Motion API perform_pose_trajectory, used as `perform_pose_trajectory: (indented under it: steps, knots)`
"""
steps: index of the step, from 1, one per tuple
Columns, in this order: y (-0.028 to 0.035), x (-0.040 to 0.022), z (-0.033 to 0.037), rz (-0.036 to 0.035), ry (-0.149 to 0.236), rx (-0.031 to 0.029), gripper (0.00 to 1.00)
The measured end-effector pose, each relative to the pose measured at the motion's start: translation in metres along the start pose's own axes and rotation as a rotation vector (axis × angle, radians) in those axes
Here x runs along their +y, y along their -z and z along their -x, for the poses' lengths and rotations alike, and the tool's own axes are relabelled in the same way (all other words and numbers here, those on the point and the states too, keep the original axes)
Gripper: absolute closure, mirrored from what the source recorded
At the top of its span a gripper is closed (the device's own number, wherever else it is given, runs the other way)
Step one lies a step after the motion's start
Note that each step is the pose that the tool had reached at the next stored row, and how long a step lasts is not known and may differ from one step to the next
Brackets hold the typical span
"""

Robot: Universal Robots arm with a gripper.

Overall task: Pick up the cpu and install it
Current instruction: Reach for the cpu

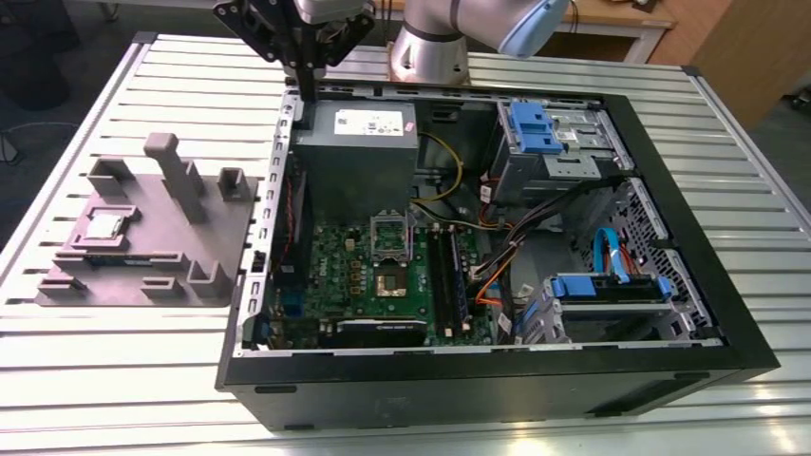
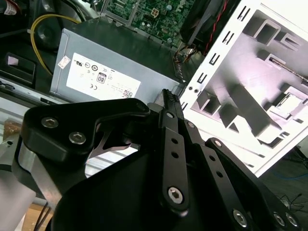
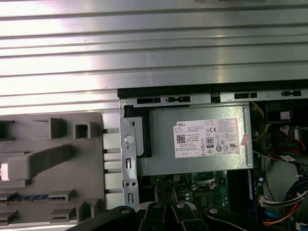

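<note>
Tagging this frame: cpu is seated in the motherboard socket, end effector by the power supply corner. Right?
No. The exterior view shows the cpu lying on the grey fixture outside the case, not in the socket. The end effector is by the power supply corner.

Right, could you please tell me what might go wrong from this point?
The claw hangs right by the case wall, beside the power supply; a sideways move could clip metal. The cpu sits on the grey fixture near tall posts, which could foul a descent.
</note>
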State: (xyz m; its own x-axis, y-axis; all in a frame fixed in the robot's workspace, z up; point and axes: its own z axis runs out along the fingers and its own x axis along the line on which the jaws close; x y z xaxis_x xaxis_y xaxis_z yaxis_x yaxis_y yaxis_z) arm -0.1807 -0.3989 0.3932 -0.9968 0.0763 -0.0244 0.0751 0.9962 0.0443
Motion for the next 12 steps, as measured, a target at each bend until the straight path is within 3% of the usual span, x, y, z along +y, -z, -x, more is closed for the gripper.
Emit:
perform_pose_trajectory:
  steps: [5, 7, 12]
  knots:
    - [0.0000, -0.0001, -0.0010, 0.0000, 0.000, 0.0000, 0.90]
    - [0.0002, -0.0007, -0.0092, 0.0000, 0.000, 0.0000, 0.90]
    - [0.0003, -0.0008, -0.0103, 0.0000, 0.000, 0.0000, 0.90]
